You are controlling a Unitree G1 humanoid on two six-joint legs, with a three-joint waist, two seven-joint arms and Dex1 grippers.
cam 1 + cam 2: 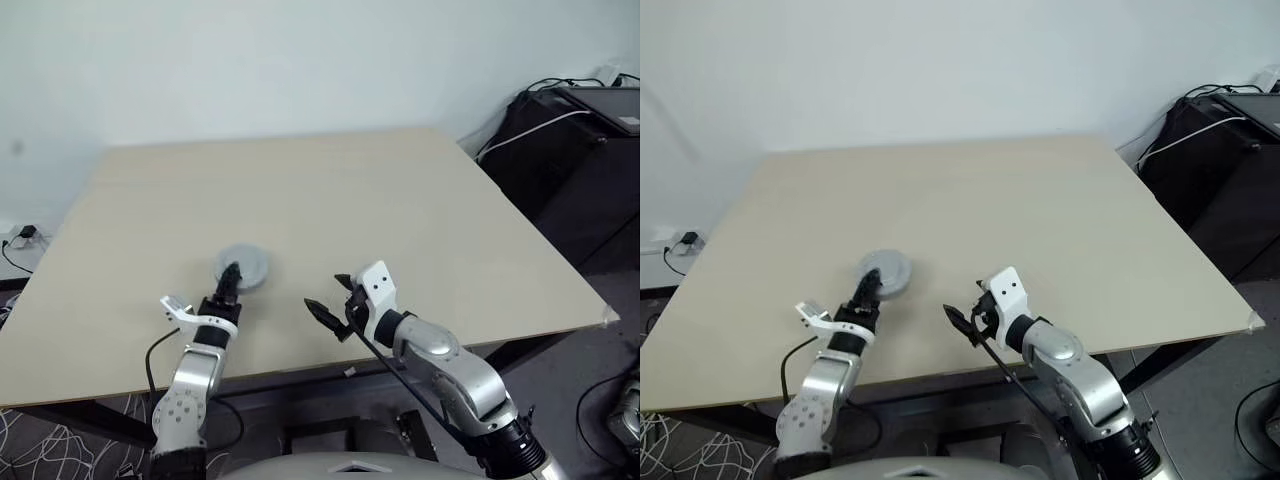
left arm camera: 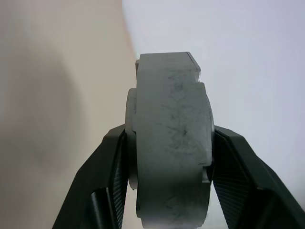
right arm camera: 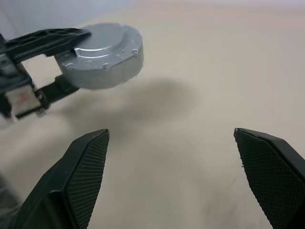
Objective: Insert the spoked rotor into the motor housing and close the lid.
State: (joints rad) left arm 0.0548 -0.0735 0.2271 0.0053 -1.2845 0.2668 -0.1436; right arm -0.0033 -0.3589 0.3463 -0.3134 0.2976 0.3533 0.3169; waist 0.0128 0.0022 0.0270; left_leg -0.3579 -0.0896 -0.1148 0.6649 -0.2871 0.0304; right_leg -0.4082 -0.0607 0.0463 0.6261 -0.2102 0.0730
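Beige table (image 1: 400, 220): left gripper (image 1: 230, 276) jaws clamp grey motor housing (image 1: 884, 273), seemingly flat; right gripper (image 1: 332, 300) jaws wide, empty.

Own fingers (image 3: 81, 176): black, ribbed, spread wide, nothing between them
Other gripper (image 3: 52, 57): clamps a grey round casing (image 3: 105, 55) top and bottom
Casing: held above the beige table (image 3: 190, 119), shadow beneath

Brightness: even, soft, diffuse; pale wall and beige surface (image 1: 400, 210) well lit.
Shadows: faint blurred patch on the surface under the grey round housing (image 3: 102, 55) in the right wrist view; source of light cannot be told.
Glare: none; mild sheen on the housing top.
Focus: left wrist view soft, background featureless; near fingertips (image 3: 83, 176) sharp in texture.
Dark zone: black equipment (image 1: 580, 150), upper right, little detail.
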